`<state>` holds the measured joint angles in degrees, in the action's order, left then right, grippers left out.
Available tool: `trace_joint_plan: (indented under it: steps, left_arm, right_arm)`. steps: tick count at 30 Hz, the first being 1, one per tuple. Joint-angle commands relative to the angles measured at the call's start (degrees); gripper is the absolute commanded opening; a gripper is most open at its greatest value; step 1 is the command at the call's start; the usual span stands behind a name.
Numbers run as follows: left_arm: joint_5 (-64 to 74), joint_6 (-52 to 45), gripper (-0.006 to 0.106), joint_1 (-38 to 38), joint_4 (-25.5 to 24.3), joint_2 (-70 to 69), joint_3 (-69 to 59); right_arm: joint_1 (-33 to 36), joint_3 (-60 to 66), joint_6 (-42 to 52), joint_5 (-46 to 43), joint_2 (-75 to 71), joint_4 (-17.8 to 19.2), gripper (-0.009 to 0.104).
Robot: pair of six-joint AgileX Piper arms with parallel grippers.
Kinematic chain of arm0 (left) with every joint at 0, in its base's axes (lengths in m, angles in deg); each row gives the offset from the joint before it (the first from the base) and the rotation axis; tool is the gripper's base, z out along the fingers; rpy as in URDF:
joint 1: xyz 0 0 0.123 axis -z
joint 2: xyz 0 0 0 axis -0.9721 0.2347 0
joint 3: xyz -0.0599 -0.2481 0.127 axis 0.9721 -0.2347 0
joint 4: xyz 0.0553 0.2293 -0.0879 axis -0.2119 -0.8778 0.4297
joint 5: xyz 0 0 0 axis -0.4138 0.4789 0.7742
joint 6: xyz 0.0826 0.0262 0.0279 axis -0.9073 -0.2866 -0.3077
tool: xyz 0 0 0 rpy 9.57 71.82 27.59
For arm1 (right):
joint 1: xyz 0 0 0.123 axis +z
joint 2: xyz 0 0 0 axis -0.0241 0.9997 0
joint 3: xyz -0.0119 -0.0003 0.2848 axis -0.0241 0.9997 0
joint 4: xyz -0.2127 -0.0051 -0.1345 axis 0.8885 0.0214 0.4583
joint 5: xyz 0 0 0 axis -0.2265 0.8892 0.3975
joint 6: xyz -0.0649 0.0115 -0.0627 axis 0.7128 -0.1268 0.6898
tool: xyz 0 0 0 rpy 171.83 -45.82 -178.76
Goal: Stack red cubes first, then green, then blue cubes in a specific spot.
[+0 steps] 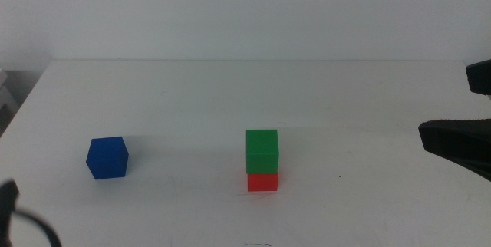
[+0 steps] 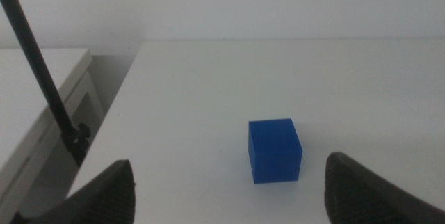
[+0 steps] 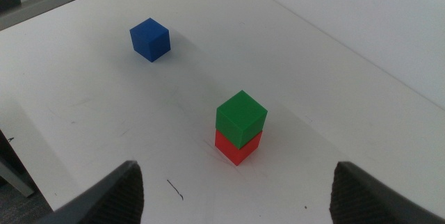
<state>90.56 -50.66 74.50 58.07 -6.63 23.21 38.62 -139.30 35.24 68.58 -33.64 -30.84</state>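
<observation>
The green cube (image 1: 261,151) sits squarely on the red cube (image 1: 262,181) near the table's middle front; both also show in the right wrist view, green (image 3: 241,117) on red (image 3: 238,149). The blue cube (image 1: 107,157) stands alone on the white tabletop to the left. It lies just ahead of my open, empty left gripper (image 2: 229,200) in the left wrist view (image 2: 274,150). The left gripper (image 1: 11,212) is raised at the front left corner. My right gripper (image 1: 456,143) is at the right edge, well clear of the stack. Its jaws are open and empty (image 3: 236,203).
The table's left edge (image 2: 115,113) drops off beside a white cabinet (image 2: 35,106). A thin black rod (image 2: 38,71) rises there. A small dark mark (image 3: 175,190) lies on the tabletop in front of the stack. A white wall stands behind the table.
</observation>
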Motion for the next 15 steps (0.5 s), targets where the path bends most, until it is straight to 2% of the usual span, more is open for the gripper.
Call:
trace_joint_plan:
  steps: [1,9,15]
  left_arm:
    - [0.8,-0.7,0.094,0.1,0.1,6.0,8.3]
    - [29.4,-0.7,0.094,0.1,0.2,20.6,29.2]
    - [43.4,-0.7,0.094,0.1,0.5,29.9,40.6]
  right_arm:
    - [-0.5,-1.4,0.4,-4.1,-0.1,0.1,0.092]
    - [-0.5,-1.4,0.4,-4.1,-0.1,0.1,0.092]
    - [-0.5,-1.4,0.4,-4.1,-0.1,0.1,0.092]
